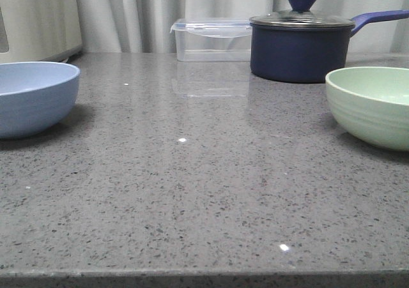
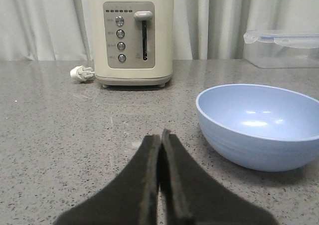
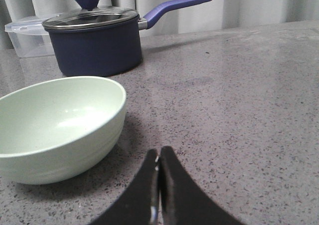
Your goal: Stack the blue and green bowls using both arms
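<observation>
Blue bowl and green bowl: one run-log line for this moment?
stage: pre-grasp | blue bowl: table left, empty | green bowl: table right, empty | left gripper: shut | right gripper: shut | stack: not started

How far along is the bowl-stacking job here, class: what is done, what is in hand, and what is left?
Done: nothing yet. The blue bowl sits at the left of the table and the green bowl at the right, far apart, both empty. In hand: nothing. The left claw and right claw are shut and empty, each close beside its bowl. Left: open, grip a bowl, carry it across and nest it in the other.
</observation>
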{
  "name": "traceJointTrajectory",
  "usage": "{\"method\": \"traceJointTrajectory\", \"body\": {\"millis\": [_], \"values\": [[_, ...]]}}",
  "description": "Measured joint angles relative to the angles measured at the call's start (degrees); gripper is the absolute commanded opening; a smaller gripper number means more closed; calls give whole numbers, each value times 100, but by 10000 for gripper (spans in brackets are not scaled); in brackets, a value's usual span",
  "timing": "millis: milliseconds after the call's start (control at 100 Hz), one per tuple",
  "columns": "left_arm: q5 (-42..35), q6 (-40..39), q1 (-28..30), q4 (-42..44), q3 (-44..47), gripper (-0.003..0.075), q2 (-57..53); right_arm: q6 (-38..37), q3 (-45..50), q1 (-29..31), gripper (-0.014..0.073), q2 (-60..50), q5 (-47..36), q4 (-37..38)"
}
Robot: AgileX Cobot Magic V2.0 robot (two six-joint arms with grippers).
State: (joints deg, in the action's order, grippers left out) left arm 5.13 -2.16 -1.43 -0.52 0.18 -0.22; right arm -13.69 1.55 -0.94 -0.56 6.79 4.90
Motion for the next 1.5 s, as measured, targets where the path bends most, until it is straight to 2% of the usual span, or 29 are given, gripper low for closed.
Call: {"method": "traceJointTrajectory", "body": {"millis": [970, 1090, 1280, 1500], "values": [[0, 4, 0, 0, 0, -20, 0, 0, 0, 0, -81, 0, -137, 0], [0, 4, 0, -51, 0, -20, 0, 0, 0, 0, -79, 0, -250, -279], [268, 4, 0, -311, -115, -21, 0, 0, -362, 0, -70, 38, 485, -408], [863, 4, 0, -399, -1012, -20, 738, 0, -1299, 0, -71, 811, 1161, -429]]}}
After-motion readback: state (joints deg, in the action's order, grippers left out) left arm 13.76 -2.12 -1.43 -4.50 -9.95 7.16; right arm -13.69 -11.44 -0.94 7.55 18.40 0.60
